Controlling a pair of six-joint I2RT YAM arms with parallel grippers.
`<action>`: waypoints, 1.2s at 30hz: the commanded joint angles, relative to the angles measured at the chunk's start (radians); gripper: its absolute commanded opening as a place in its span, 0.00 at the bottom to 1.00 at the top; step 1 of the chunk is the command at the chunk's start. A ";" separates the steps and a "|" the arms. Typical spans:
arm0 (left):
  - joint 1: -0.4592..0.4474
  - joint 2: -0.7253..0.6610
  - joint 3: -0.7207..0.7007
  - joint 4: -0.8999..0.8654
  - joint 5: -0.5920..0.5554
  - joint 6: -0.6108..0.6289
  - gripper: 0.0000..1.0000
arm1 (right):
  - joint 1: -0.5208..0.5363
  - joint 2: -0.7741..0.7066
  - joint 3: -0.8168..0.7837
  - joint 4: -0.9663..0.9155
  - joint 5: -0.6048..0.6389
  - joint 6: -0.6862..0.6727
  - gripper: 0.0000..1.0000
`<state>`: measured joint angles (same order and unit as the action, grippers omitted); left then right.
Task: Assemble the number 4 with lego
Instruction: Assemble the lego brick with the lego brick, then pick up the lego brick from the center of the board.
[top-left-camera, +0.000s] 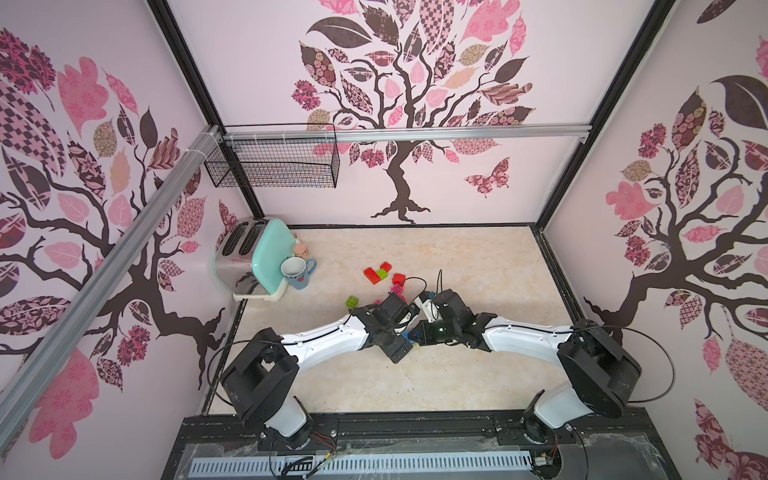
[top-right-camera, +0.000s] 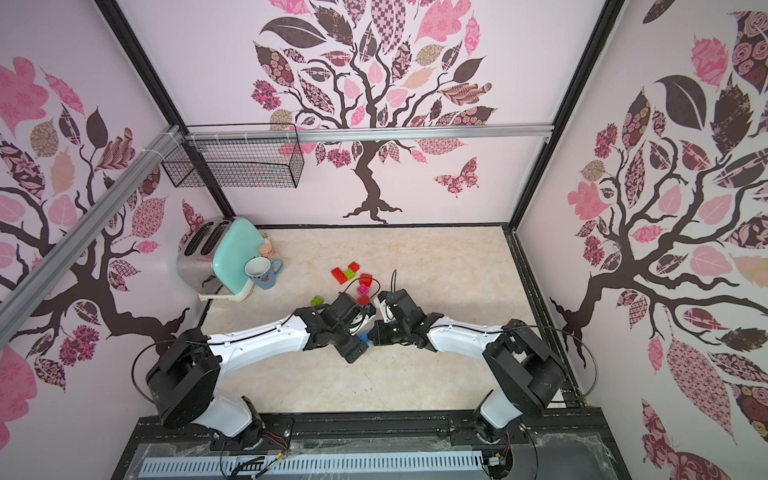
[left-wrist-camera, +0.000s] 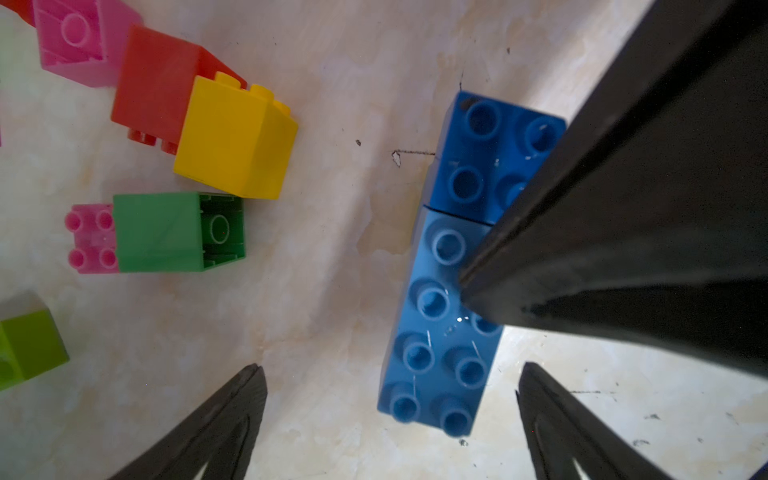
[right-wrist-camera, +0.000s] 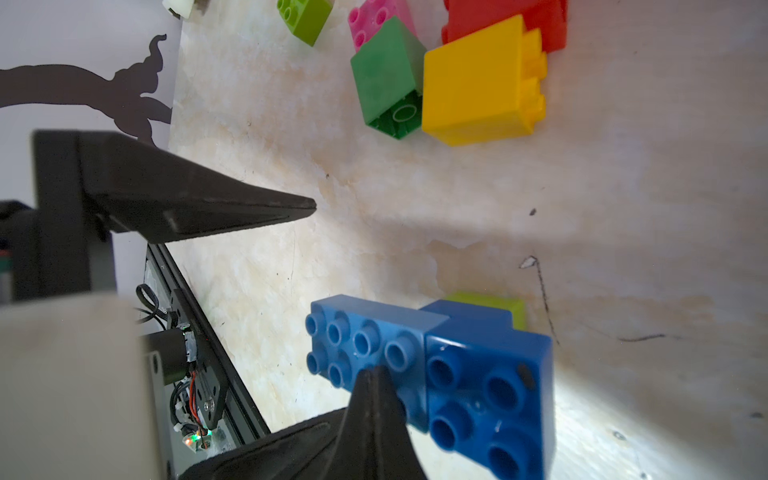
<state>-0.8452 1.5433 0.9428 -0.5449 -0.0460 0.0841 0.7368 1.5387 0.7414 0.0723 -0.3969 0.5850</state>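
Lego bar (left-wrist-camera: 436, 332) lies between spread left fingers (left-wrist-camera: 224, 415), touching neither.

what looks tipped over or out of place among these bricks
Several loose bricks lie on their sides: the yellow brick and red brick with studs pointing sideways, the green brick showing its hollow underside. The long blue brick and dark blue brick sit studs-up, end to end.

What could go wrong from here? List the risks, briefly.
1. The right pincer, shut, seems to press its tip on the long blue brick. Pulling away might drag it off the dark blue brick it abuts.
2. The open left pincer stands around that brick's end. A finger could nudge it sideways on leaving.
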 joint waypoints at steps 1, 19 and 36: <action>-0.003 -0.049 -0.017 0.047 0.009 0.000 0.98 | -0.006 0.023 -0.029 -0.125 0.024 -0.040 0.00; 0.035 -0.624 -0.292 0.422 -0.267 -0.268 0.98 | -0.006 -0.031 0.030 -0.081 -0.017 -0.085 0.25; 0.064 -0.600 -0.175 0.167 -0.585 -0.453 0.98 | -0.006 0.156 0.446 -0.386 0.374 -0.283 0.66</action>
<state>-0.7914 0.9348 0.7155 -0.3038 -0.5266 -0.3061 0.7361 1.6054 1.1007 -0.1780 -0.1642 0.3656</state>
